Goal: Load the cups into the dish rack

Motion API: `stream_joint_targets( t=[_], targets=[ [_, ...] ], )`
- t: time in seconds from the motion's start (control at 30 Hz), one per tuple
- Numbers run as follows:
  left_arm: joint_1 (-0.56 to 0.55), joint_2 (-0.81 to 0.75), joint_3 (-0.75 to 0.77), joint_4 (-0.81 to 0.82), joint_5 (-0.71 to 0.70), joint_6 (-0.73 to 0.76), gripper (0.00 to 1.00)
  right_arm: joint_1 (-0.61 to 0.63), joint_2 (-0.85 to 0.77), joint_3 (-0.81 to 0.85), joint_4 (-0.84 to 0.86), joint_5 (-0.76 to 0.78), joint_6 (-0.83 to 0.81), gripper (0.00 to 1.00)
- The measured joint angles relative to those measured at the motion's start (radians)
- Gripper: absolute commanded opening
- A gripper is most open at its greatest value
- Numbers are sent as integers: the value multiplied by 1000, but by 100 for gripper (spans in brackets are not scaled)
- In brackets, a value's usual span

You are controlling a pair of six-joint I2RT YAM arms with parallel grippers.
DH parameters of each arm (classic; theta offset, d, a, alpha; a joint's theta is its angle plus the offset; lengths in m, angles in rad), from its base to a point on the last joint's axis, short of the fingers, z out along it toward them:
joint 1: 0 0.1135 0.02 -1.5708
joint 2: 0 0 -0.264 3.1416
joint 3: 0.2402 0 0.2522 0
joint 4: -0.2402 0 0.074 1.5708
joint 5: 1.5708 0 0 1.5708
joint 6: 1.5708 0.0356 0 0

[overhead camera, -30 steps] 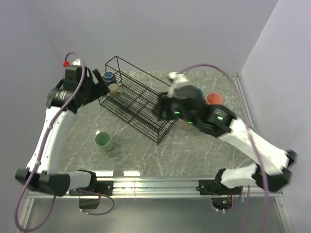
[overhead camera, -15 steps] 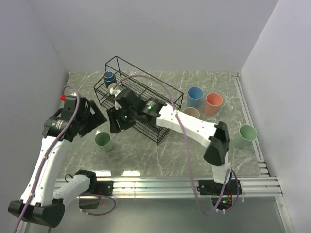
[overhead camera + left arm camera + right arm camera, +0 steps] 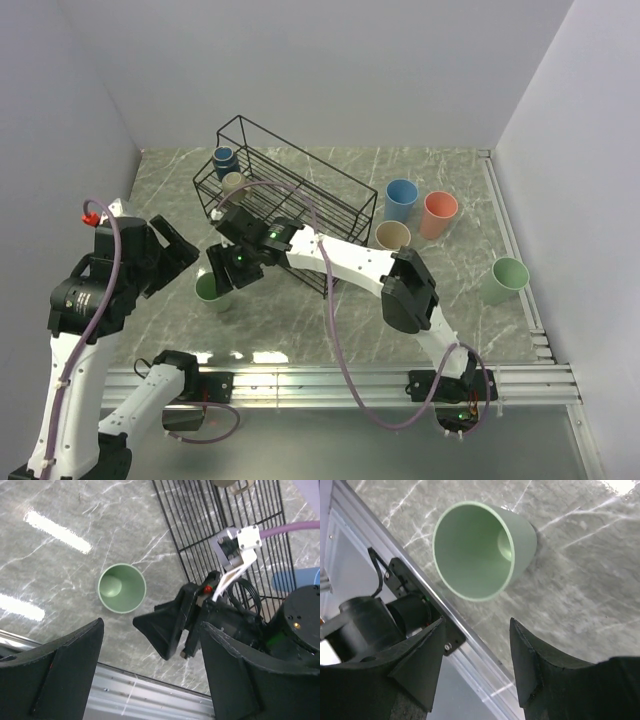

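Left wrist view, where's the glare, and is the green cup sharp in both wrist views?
Left wrist view: two bright glare streaks on the table left of the sharp green cup. Right wrist view: cup sharp, right pincer's fingers nearly black.

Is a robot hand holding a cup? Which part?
Nothing is held. The right gripper hangs open just short of the pale-green cup, and the left gripper is open and empty too.

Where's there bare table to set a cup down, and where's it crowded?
Bare marble lies left of the dish rack, and behind the blue cup and salmon cup. Crowded around the front-left green cup: right gripper hovers there, left gripper nearby.
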Motion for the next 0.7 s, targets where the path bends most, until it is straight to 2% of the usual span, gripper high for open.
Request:
stream_joint_targets(
  t=[0.27,0.53,0.7],
  targets=[
    [0,-16,0,-48,1,-7,82,6,91,91,16,35,64,58],
    [0,-27,37,-98,0,-6,82,31,198,253,-84,255,64,50],
    [0,-35,51,-104,3,-5,82,50,204,254,-113,311,59,27]
  ],
)
